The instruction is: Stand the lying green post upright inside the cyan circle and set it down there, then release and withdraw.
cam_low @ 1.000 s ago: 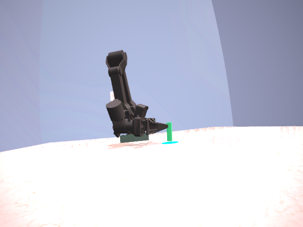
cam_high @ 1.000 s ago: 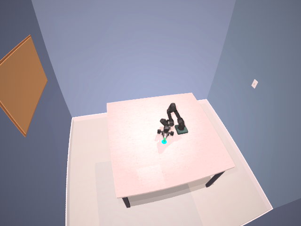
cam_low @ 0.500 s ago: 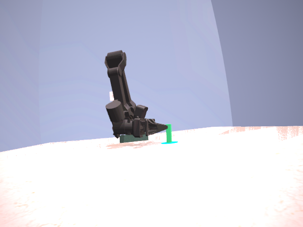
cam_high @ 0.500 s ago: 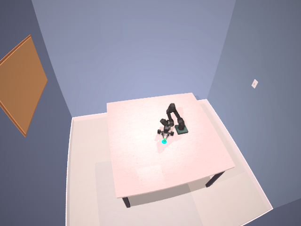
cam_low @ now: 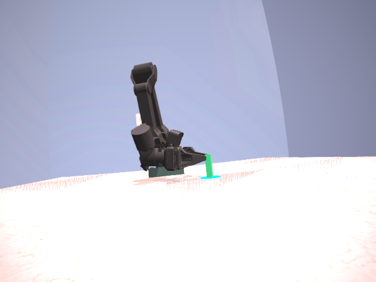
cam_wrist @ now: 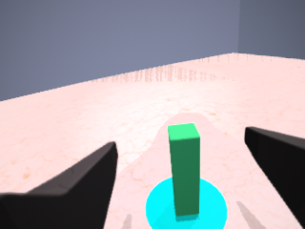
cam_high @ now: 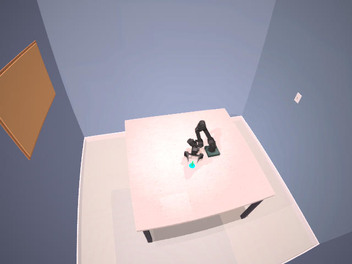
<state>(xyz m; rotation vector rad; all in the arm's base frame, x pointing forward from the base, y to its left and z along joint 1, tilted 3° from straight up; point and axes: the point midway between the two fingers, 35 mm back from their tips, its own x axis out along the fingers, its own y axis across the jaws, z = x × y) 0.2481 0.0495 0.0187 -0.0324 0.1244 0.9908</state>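
The green post (cam_high: 192,163) (cam_low: 209,165) (cam_wrist: 187,174) stands upright, its foot within the cyan circle (cam_high: 190,166) (cam_low: 217,176) (cam_wrist: 159,206) on the table. In the wrist view the foot is near the circle's middle. My gripper (cam_high: 193,162) (cam_low: 207,156) (cam_wrist: 181,140) is open and roughly level. Its two fingers stand wide apart, one on either side of the post near its top, with a gap between each finger and the post. Neither finger touches the post. In the exterior view the nearer fingertip just meets the post's outline.
The pink-white table (cam_high: 159,181) bears the arm's dark green base (cam_high: 213,152) (cam_low: 165,171), behind and to the right of the post in the top view. The arm folds above the table between its base and the post. An orange board (cam_high: 25,99) hangs on the left wall.
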